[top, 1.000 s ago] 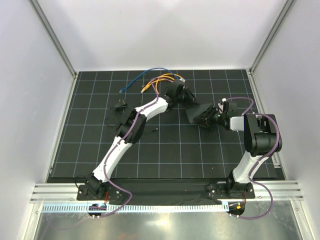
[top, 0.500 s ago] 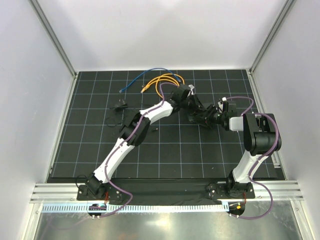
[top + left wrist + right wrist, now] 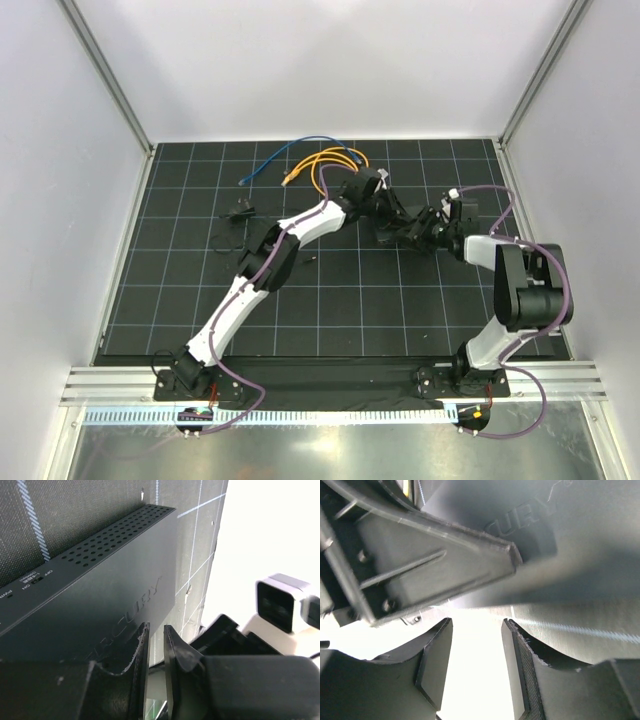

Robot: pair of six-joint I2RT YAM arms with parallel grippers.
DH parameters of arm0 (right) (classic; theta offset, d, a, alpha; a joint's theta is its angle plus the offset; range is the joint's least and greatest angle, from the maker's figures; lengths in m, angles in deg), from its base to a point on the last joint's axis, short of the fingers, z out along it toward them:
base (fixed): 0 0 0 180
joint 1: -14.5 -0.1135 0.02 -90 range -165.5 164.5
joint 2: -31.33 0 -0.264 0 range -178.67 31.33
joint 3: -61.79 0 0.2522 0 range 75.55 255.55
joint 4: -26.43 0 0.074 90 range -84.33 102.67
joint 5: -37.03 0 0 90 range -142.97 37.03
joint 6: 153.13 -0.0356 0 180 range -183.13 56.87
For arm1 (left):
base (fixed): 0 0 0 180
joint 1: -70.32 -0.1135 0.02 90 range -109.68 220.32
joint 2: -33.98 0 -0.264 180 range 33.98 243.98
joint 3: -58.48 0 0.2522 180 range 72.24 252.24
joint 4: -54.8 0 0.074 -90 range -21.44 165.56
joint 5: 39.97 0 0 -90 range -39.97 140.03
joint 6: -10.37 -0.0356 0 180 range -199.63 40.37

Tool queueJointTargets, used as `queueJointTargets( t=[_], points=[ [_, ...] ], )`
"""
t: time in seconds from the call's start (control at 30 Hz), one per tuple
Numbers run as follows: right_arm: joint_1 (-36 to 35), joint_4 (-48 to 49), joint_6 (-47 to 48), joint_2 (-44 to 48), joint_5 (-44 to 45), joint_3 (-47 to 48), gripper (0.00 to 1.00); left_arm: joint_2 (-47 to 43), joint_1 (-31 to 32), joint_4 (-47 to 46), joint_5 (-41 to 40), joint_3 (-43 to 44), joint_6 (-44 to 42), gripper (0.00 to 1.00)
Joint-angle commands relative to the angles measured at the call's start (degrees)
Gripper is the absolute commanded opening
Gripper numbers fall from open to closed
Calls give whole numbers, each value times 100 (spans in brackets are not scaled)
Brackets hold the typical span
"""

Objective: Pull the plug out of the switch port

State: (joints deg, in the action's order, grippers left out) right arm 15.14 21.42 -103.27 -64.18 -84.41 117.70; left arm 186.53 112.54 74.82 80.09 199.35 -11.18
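Approach step, we judge; plug hidden. Box (image 3: 115, 605) with switch port at 2 o'clock on mat (image 3: 200, 300), between grippers. Left gripper (image 3: 156, 630): narrow slit, grasp unclear. Right gripper (image 3: 477, 625): open, empty. Next: find plug, pinch, pull straight.

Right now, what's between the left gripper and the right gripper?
Only the flat black box: in the top view, the left gripper and the right gripper stand at it from opposite sides, with nothing else showing between them.

I'm seeing a matte-black box (image 3: 117, 600) with dotted vent rows, a black white-gridded mat (image 3: 350, 300), an orange cable (image 3: 335, 153) and a blue cable (image 3: 275, 157).
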Motion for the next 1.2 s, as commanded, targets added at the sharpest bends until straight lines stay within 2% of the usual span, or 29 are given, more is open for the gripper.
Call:
queueJointTargets(
  t=[0.0, 0.27, 0.33, 0.4, 0.43, 0.47, 0.53, 0.57, 0.67, 0.7, 0.73, 0.77, 0.8, 0.87, 1.03, 1.07, 1.17],
  points=[
    [-12, -585, 577, 523, 393, 56, 53, -524, -91, 112, 140, 332, -86, 21],
    [-20, -1270, 929, 1024, 709, -14, 54, -1034, -187, 173, 307, 131, -270, 22],
    [-21, -1602, 1148, 1130, 911, 30, 54, -1428, -240, 428, 263, -141, -515, 22],
    [-47, -1885, 1315, 1226, 1200, 82, 54, -1841, -319, 647, -43, -764, -1033, 22],
    [-56, -2112, 1481, 1288, 1306, 100, 54, -2295, -337, 953, -236, -958, -1244, 22],
    [-64, -2202, 1526, 1358, 1403, 100, 54, -2509, -346, 1165, -429, -1134, -1777, 23],
    [-64, -2473, 1579, 1596, 1667, 109, 54, -3218, -337, 1543, -1036, -1722, -2237, 26],
    [-230, -2571, 1571, 1701, 1746, 118, 54, -3458, -337, 1571, -1194, -2308, -2500, 28],
    [-459, -2966, 1588, 1965, 2280, 249, 55, -4501, -346, 1720, -1853, -3146, -2801, 34],
    [-817, -3115, 1597, 2009, 2579, 328, 55, -4758, -346, 1747, -2012, -3749, -2932, 36],
    [-1020, -3421, 1641, 2027, 3365, 512, 55, -5013, -346, 1764, -2335, -4051, -3003, 38],
    [-1196, -3555, 1667, 2010, 3616, 600, 56, -5607, -346, 1764, -2521, -4341, -3047, 39],
    [-1477, -3669, 1667, 1966, 3828, 680, 57, -5883, -354, 1730, -2706, -4996, -3117, 40],
    [-1628, -3872, 1641, 1887, 4023, 803, 58, -6742, -389, 1607, -3198, -5650, -3109, 45],
    [-1708, -3872, 1623, 2009, 3979, 462, 63, -8204, -600, 1212, -3095, -7748, -2575, 52],
    [-1717, -3890, 1606, 2062, 4023, 408, 68, -8432, -644, 1141, -3025, -7997, -2469, 52],
    [-1752, -3943, 1562, 2167, 3909, 189, 71, -9189, -671, 825, -2752, -8962, -2134, 54]
  ],
)
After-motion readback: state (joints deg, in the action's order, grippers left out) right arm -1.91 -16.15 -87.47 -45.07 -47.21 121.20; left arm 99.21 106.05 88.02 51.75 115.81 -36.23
